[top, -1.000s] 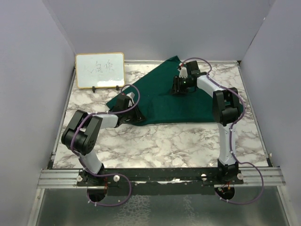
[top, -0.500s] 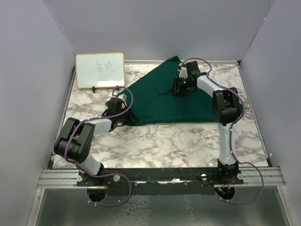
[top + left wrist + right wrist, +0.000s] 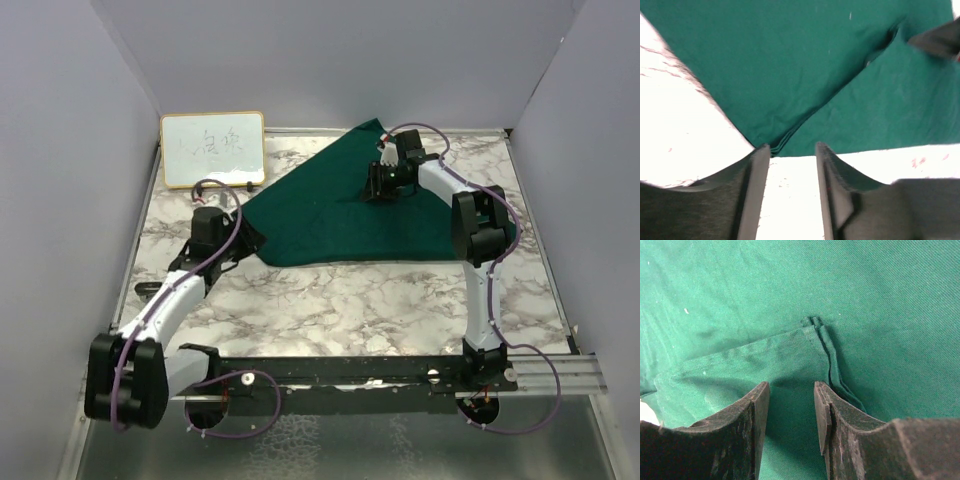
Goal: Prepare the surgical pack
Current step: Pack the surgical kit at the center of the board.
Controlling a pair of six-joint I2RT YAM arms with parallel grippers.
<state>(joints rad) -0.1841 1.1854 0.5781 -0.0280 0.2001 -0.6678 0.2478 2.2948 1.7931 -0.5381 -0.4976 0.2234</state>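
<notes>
Against a second ago: left gripper (image 3: 232, 238) drawn back leftward off the large plain dark green fabric drape (image 3: 350, 215), elbow swung down to the near-left corner of the table. Fingers (image 3: 755, 175) apart, over bare white-and-grey marble tabletop (image 3: 330, 300), clamped on nothing, tips just at the cloth's layered left corner. Right gripper (image 3: 382, 186) unmoved on the drape's far middle, jaws apart, only flat cloth in the gap, a folded flap's corner just ahead of the tips.

Far point of the drape close to the back wall; right corner under the right arm. Wide bare marble in front, between the cloth's near edge and the arm bases. Small wood-framed whiteboard (image 3: 212, 148) upright at far left, near the drape's left corner but apart from it.

Drape on the far half of the table, folded to a rough triangle, lying flat, stacked edges visible at the left corner.
</notes>
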